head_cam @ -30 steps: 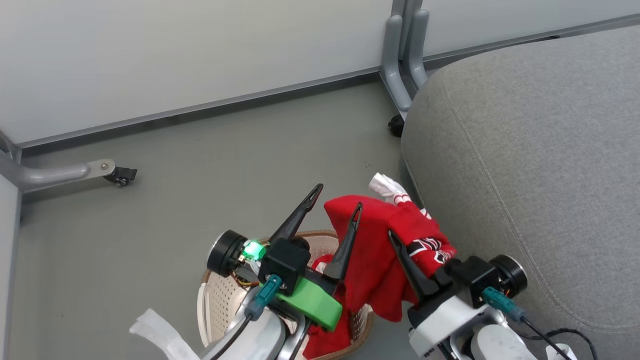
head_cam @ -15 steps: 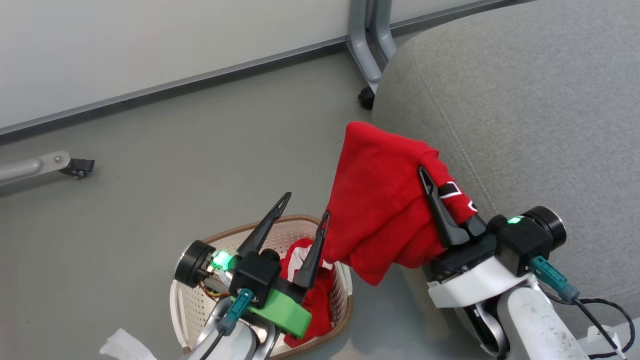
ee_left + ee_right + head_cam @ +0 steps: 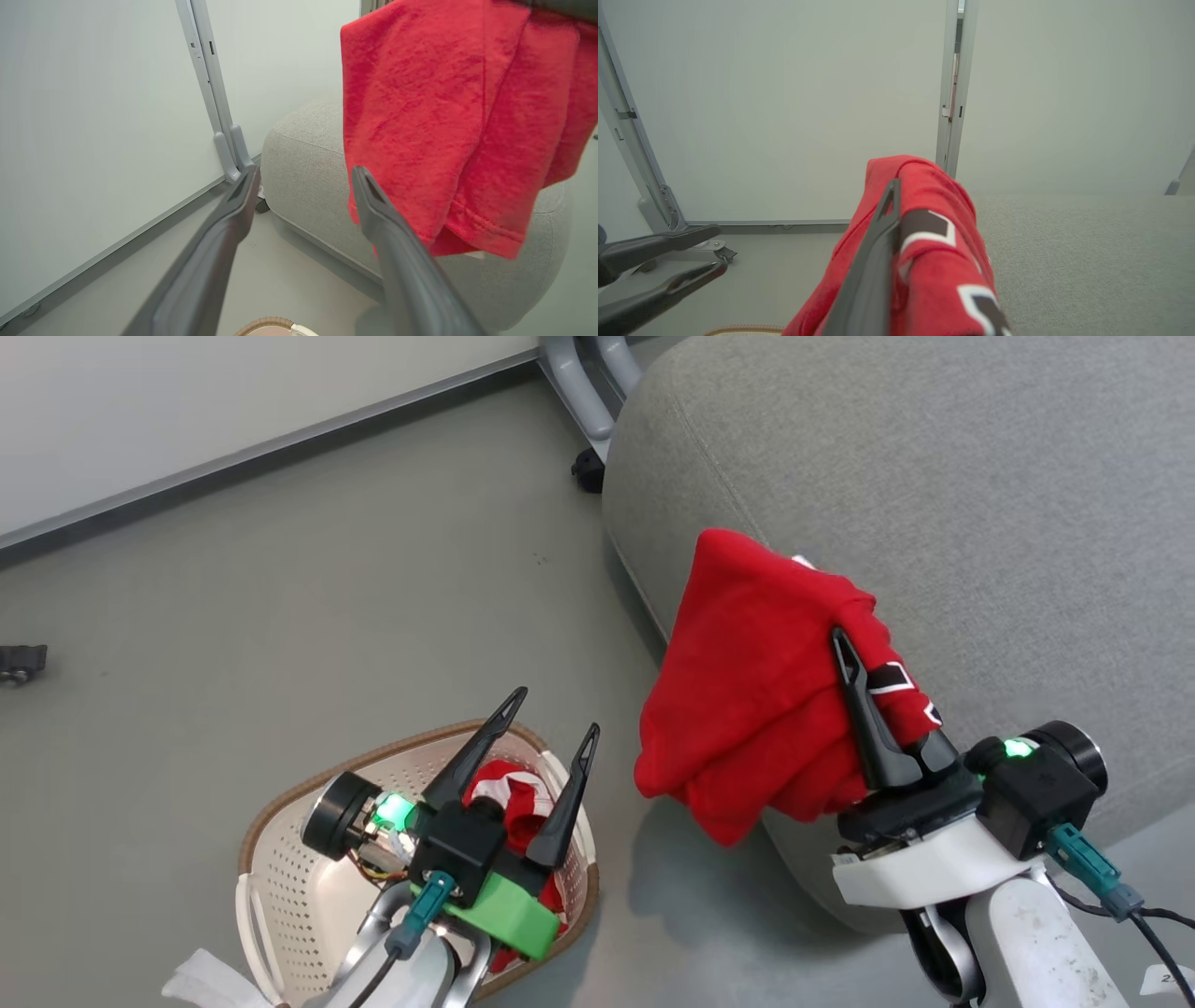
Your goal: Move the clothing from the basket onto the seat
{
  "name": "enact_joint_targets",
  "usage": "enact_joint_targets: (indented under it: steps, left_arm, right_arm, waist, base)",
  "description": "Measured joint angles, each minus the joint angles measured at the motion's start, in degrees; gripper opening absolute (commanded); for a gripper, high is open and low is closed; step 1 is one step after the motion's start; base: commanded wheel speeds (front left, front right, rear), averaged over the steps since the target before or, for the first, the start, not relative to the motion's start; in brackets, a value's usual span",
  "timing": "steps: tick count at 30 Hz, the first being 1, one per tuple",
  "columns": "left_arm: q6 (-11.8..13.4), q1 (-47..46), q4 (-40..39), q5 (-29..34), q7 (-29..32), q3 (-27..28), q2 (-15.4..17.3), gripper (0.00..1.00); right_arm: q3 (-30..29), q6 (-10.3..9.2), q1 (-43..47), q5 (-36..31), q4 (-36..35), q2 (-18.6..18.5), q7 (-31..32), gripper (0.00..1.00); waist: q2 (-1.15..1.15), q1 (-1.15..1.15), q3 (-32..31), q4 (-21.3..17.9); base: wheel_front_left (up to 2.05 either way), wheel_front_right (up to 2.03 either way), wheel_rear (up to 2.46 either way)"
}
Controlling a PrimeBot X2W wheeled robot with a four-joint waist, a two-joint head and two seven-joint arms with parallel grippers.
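One piece of red clothing [image 3: 766, 681] hangs bunched from my right gripper [image 3: 845, 644], which is shut on it. It hangs in the air over the front left edge of the grey seat [image 3: 934, 476]. A second red garment [image 3: 509, 793] lies in the cream basket [image 3: 252, 831] on the floor. My left gripper [image 3: 555, 714] stands open above that basket with nothing between its fingers. In the left wrist view the open left gripper [image 3: 303, 176] points at the seat [image 3: 303, 154], with the hanging clothing [image 3: 444, 116] to its right. The right wrist view has the clothing [image 3: 934, 261] draped over one finger.
Pale partition panels stand behind, their grey feet ending in castors [image 3: 588, 471] [image 3: 19, 663] on the smooth grey floor [image 3: 327, 569]. A cable [image 3: 1148, 924] trails from my right wrist. The basket stands on the floor just left of the seat.
My right gripper has carried the red clothing up out of the basket and rightward to the seat's edge. The head camera has swung right. The left gripper stays open over the basket.
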Motion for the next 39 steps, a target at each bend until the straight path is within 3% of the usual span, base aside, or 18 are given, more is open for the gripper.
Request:
enact_joint_targets:
  steps: [23,29,36,39]
  left_arm:
    - [-3.27,-1.05,0.52,4.69,0.0,3.12,1.11,1.0]
    - [-4.19,-2.79,0.31,5.7,0.0,2.79,1.51,1.0]
    - [-5.35,-6.78,-1.46,7.28,0.0,1.55,2.33,1.0]
    - [-5.77,-8.57,-2.25,8.32,0.0,1.26,2.97,1.0]
  right_arm:
    - [0.12,0.01,1.44,2.83,-5.3,0.1,0.0,0.0]
    - [-4.21,0.01,-3.88,1.4,-7.61,0.09,0.0,0.0]
    - [-12.33,0.01,-16.38,-0.92,-8.16,0.02,0.0,0.0]
    - [-17.02,0.02,-22.63,-1.23,-6.69,-2.63,-0.01,0.0]
  waist:
    - [0.0,0.0,5.43,-10.67]
    - [0.0,0.0,8.56,-10.63]
    - [0.0,0.0,13.73,-8.42]
    - [0.0,0.0,16.37,-7.04]
  base:
    - [0.0,0.0,0.0]
    - [0.0,0.0,0.0]
    - [0.0,0.0,0.0]
    - [0.0,0.0,0.0]
